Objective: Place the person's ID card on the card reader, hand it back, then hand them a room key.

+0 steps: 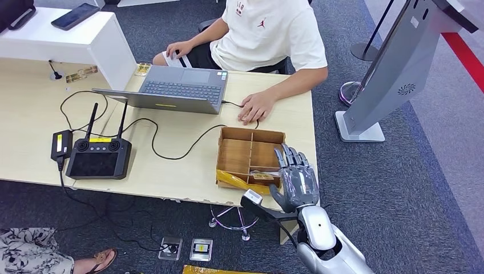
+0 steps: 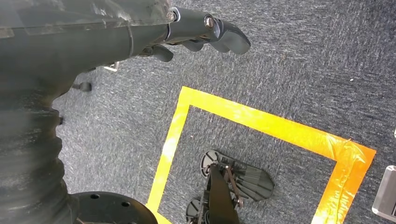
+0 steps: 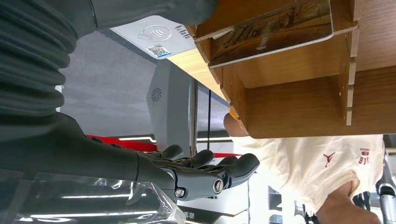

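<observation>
My right hand (image 1: 297, 177) hovers open, fingers spread, over the right front corner of a wooden divided box (image 1: 246, 149) on the table. A picture-printed card (image 3: 271, 28) leans in the box's near compartment (image 1: 263, 176). In the right wrist view a white card reader (image 3: 156, 35) with a contactless mark lies beside the box, and my right hand's fingers (image 3: 210, 170) are stretched out with nothing in them. Across the table, a seated person in a white shirt (image 1: 268, 34) holds a white card (image 1: 171, 59) at their lap. My left hand (image 2: 205, 30) hangs over the carpet, holding nothing.
An open laptop (image 1: 177, 88), a black remote controller (image 1: 98, 157) with cables and a power brick (image 1: 61, 144) occupy the table's middle and left. A grey kiosk stand (image 1: 394, 68) rises to the right. Yellow floor tape (image 2: 261, 121) marks the carpet. Someone's sandalled foot (image 1: 97, 261) rests lower left.
</observation>
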`<move>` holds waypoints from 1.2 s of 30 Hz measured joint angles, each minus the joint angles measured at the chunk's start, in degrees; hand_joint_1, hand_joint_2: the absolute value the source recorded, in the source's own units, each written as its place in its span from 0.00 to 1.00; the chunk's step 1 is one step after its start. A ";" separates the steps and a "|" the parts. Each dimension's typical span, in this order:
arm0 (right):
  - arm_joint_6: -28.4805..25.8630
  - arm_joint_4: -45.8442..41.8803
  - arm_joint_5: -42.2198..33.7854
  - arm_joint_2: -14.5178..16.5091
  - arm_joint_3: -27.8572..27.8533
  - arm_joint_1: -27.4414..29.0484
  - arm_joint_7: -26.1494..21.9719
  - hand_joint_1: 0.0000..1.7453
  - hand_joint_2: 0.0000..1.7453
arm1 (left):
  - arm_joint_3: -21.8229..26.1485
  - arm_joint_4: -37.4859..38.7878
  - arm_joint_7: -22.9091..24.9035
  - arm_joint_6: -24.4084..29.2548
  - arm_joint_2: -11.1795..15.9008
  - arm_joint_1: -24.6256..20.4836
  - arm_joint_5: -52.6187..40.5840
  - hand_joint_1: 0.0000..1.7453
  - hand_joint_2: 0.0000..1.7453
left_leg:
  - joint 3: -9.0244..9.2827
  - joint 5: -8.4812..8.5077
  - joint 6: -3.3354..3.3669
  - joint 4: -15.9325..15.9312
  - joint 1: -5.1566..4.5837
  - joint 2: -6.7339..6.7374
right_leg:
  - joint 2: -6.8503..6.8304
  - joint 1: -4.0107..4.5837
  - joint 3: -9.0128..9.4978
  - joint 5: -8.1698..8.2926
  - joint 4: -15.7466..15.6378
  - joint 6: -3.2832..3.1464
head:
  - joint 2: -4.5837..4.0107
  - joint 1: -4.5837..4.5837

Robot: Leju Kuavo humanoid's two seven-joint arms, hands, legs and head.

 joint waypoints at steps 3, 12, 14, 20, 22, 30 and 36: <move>0.23 0.00 0.05 0.01 0.00 0.26 -0.01 0.00 1.00 | -0.01 0.01 0.00 -0.29 0.00 -0.01 -0.26 0.00 1.00 | 0.00 0.00 0.00 0.00 0.00 0.00 | 0.01 0.00 0.00 0.00 0.00 0.00 | 0.00 0.01; 0.55 -0.07 0.15 0.54 0.00 1.60 -1.00 0.00 1.00 | -0.13 -0.01 0.10 -0.40 0.00 -0.25 -1.07 0.00 1.00 | 0.01 0.00 0.00 0.00 0.00 0.01 | 0.02 0.00 0.00 0.00 0.00 0.00 | 0.00 0.01; 0.70 -0.11 0.19 0.84 0.00 1.72 -1.53 0.00 1.00 | -0.21 -0.01 0.11 -0.38 0.00 -0.28 -1.08 0.00 1.00 | 0.01 0.00 0.00 0.00 0.00 0.01 | 0.03 0.00 0.00 0.00 0.00 0.00 | 0.00 0.01; 1.33 -0.15 0.17 1.81 0.16 1.83 -2.55 0.00 1.00 | -0.46 -0.01 0.11 -0.28 -0.01 -0.28 -1.09 0.00 1.00 | 0.01 0.00 0.00 0.00 0.00 0.01 | 0.04 0.00 0.00 0.00 0.00 0.00 | 0.00 0.01; 1.42 -0.16 0.14 1.89 0.17 1.87 -2.62 0.00 1.00 | -0.46 -0.01 0.11 -0.27 -0.02 -0.28 -1.10 0.00 1.00 | 0.01 0.00 0.00 0.00 0.00 0.01 | 0.04 0.00 0.00 0.00 0.00 0.00 | 0.00 0.01; 1.92 -0.55 -0.11 1.88 0.17 2.51 -2.55 0.00 1.00 | -0.55 0.01 0.02 -0.02 -0.15 -0.25 -0.97 0.00 1.00 | 0.01 0.00 0.00 0.00 0.00 0.03 | 0.07 -0.01 0.00 0.00 0.00 0.00 | 0.00 0.01; 2.37 -0.55 -0.11 1.88 0.17 2.51 -2.47 0.00 1.00 | -1.00 0.02 0.02 0.16 -0.26 -0.24 -0.91 0.00 1.00 | 0.01 0.00 0.00 0.00 0.00 0.03 | 0.07 0.00 0.00 0.00 0.00 0.00 | 0.00 0.01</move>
